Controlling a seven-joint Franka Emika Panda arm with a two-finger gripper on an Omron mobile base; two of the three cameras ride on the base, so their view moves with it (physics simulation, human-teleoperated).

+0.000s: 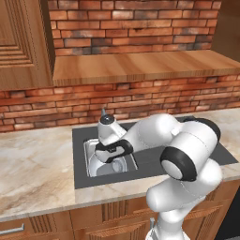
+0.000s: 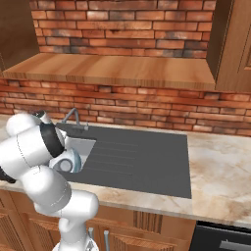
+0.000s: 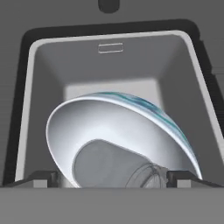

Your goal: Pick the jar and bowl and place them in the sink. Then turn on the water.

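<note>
Both things look to be in the sink (image 3: 192, 65) now, so I judge the placing part finished and the water step next. From my hand camera the bowl (image 3: 109, 127) lies tipped inside the basin, its rim raised toward the far wall, and the jar (image 3: 113, 166) lies on its side within the bowl's hollow, its narrower top pointing to the right of that view. The bowl also shows in the right base view (image 2: 71, 159) at the near corner of the basin, partly behind my arm.

My gripper (image 3: 112, 177) hangs over the basin just above the jar, the jaws spread about as wide as they go. One fingertip (image 3: 41, 177) stands to the left of the jar and the other to the right, with the jar low between them. I hold nothing; whether a tip brushes the bowl's wall I cannot tell from here.

The faucet (image 2: 73, 115) stands at the back edge of the sink, and I see no stream falling from it. The next move, as I judge it, calls for lifting straight up clear of the bowl's rim so I do not knock it, then reaching back to the faucet. Its handle is too small for me to make out.
</note>
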